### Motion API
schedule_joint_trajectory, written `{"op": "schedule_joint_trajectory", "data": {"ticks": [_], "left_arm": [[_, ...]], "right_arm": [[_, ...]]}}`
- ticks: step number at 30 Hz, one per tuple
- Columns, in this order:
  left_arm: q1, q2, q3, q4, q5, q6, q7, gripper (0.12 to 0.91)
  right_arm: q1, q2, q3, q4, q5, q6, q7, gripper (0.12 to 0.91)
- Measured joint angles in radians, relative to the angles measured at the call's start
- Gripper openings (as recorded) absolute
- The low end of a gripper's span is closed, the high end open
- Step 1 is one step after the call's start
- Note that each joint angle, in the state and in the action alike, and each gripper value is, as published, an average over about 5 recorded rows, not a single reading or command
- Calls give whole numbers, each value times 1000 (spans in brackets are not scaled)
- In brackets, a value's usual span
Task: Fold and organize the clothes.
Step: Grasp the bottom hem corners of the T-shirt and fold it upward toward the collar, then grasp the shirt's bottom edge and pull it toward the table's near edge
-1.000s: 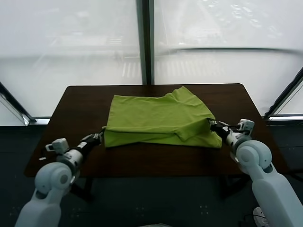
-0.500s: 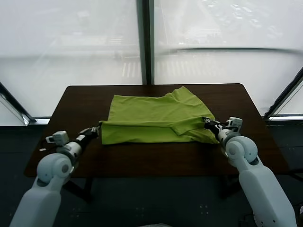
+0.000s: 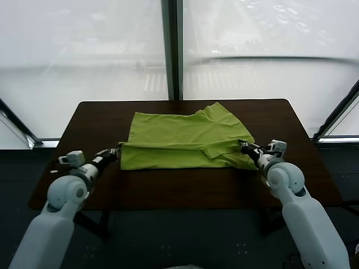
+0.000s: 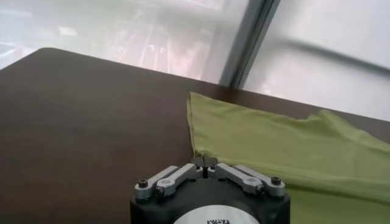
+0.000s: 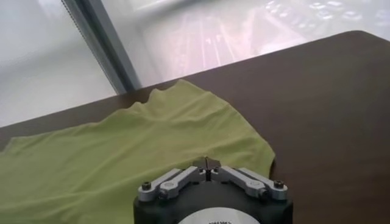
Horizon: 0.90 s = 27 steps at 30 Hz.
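Lime-green T-shirt (image 3: 185, 141) lies between both grippers — long axis crosswise on worktop (image 3: 168, 185). Left gripper (image 3: 116, 152) and right gripper (image 3: 244, 147) each meet an end of the folded edge; jaw state — cannot tell.

Lime-green T-shirt (image 3: 185, 141), plain; dark brown table (image 3: 168, 185); white-grey arms.

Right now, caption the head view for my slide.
Both tools, left and right, at the ends of the green T-shirt's folded edge.
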Motion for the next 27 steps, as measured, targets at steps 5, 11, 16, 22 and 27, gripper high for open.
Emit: {"op": "schedule_joint_trajectory", "data": {"ticks": [5, 11, 16, 22, 27], "left_arm": [[7, -3, -3, -9, 9, 0, 1, 834], [37, -8, -23, -47, 9, 18, -11, 906], [99, -27, -39, -109, 10, 39, -16, 907], [176, -69, -43, -167, 33, 43, -15, 907], [214, -92, -56, -186, 37, 42, -13, 907]], "right_arm": [[-64, -66, 24, 73, 1, -19, -13, 852], [-180, -174, 82, 163, 0, -40, -36, 906], [-230, -230, 101, 196, -7, -76, -45, 907], [-245, -254, 95, 204, -28, -104, -52, 907], [-257, -258, 86, 205, -42, -112, -62, 907]]}}
